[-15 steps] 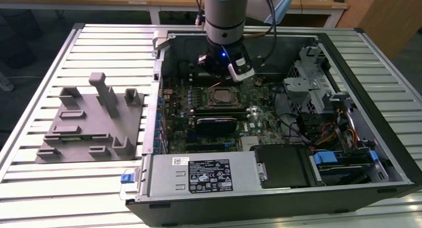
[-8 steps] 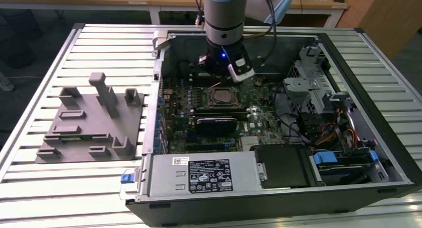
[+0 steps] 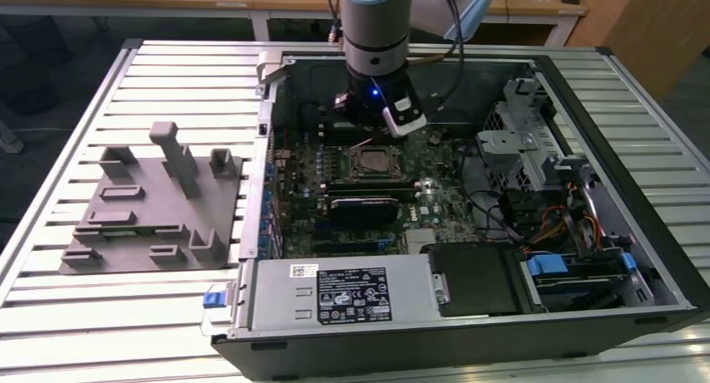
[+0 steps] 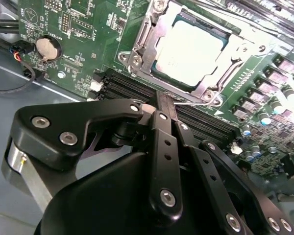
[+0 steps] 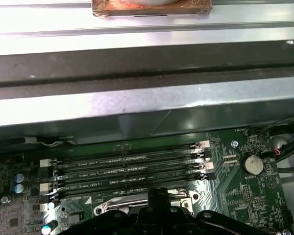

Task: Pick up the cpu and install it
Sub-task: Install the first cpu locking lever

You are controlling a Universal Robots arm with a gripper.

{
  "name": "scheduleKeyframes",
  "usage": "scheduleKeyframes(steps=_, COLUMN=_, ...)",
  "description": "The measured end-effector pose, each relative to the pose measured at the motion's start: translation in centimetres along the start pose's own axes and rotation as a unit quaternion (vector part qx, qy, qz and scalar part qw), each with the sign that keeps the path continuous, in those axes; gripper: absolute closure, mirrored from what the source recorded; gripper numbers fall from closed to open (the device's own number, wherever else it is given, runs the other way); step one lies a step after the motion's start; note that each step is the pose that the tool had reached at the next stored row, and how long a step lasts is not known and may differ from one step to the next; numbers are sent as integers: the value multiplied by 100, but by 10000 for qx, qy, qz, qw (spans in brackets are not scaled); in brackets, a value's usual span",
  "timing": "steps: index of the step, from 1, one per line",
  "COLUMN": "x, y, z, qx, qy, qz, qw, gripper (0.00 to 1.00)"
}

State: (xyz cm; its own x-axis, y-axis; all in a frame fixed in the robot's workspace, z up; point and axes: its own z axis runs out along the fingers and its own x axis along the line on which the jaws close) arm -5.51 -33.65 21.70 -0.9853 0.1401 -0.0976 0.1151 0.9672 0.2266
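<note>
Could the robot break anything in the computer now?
Maybe. The cpu already sits in its socket on the green motherboard, and the gripper hangs just beside it over the memory slots. If the arm sinks or slides, it might scrape those slots or knock the socket's metal frame. A bump on the chip could shift it, and a crooked chip might harm the delicate socket underneath.

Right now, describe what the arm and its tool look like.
In the exterior view the arm is a grey cylindrical column with a pale blue joint cap, black cables running down beside it, and a small blue light glowing on the black wrist section. In the second wrist view the tool is matte black, built from jointed link plates fastened with silver screws and pins.
</note>
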Motion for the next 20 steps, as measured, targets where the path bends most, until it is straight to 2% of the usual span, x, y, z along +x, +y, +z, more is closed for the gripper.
scheduleKeyframes(steps=3, x=18, y=11, z=14, qx=-5, qy=-38, qz=0, qw=10000, gripper=89)
scheduleKeyframes(steps=10, x=41, y=18, z=48, qx=4, qy=-58, qz=72, qw=10000, gripper=89)
scheduleKeyframes(steps=14, x=46, y=31, z=63, qx=22, qy=-81, qz=165, qw=9998, gripper=89)
scheduleKeyframes(steps=20, x=56, y=76, z=93, qx=53, qy=-94, qz=203, qw=9997, gripper=89)
